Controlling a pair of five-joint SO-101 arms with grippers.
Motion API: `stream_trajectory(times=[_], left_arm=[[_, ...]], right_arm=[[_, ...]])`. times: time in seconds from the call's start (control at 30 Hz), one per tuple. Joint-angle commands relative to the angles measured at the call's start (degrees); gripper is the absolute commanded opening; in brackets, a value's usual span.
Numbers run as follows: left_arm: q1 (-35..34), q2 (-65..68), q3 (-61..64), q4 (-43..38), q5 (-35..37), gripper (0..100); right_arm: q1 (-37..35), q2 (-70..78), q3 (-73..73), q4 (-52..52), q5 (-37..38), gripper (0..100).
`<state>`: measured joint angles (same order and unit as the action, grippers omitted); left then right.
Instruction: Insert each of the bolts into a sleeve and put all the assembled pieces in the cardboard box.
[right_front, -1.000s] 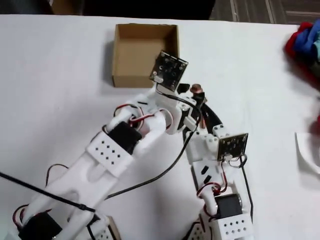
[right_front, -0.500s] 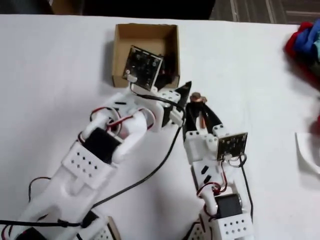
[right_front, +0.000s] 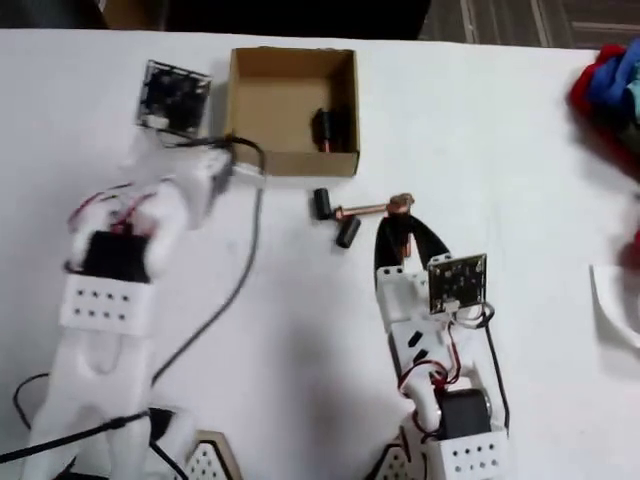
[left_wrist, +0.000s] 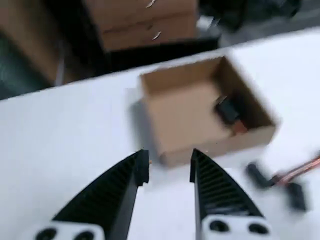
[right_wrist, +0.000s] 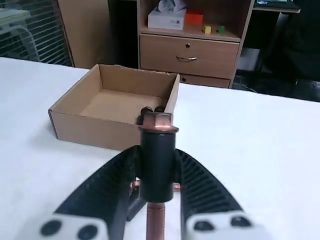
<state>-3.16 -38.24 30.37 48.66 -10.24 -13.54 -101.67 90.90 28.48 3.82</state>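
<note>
The right end effector is clamped on a black cylindrical sleeve with a copper hex-head bolt through it, at 5 o'clock from the open brown cardboard box. An assembled piece lies inside the box, toward 3 o'clock. On the white desk between box and right end effector lie two loose black sleeves and a loose copper bolt. The left end effector, its fingers apart, hangs at the box's 8 o'clock.

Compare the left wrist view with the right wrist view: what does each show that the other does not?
Left wrist view, not the right: the left tool, open. Right wrist view, not the left: the right tool shut on a sleeved bolt. Both: the cardboard box with an assembled piece inside, and loose parts beside it.
</note>
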Motion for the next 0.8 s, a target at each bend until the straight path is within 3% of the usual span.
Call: stream_trajectory(times=[0.0,0.2,0.5,0.67,0.77], left_arm=[[-8.35,-2.29,-1.98,6.33,-6.07,15],[-11.16,-2.29,-2.42,10.81,0.09,15],[-12.31,-6.95,-1.98,11.87,0.88,15],[-16.09,-11.43,-1.01,13.19,0.79,15],[-18.46,-12.84,1.54,13.27,0.79,15]], right_arm=[[-1.45,3.56,-8.0,0.75,0.88,2.3],[-3.74,32.31,-28.22,-1.71,3.78,2.2],[-3.82,83.03,-80.88,9.54,3.43,2.2],[-4.0,107.65,-108.92,22.55,-7.82,2.2],[-5.05,122.86,-130.11,31.16,-10.46,2.2]])
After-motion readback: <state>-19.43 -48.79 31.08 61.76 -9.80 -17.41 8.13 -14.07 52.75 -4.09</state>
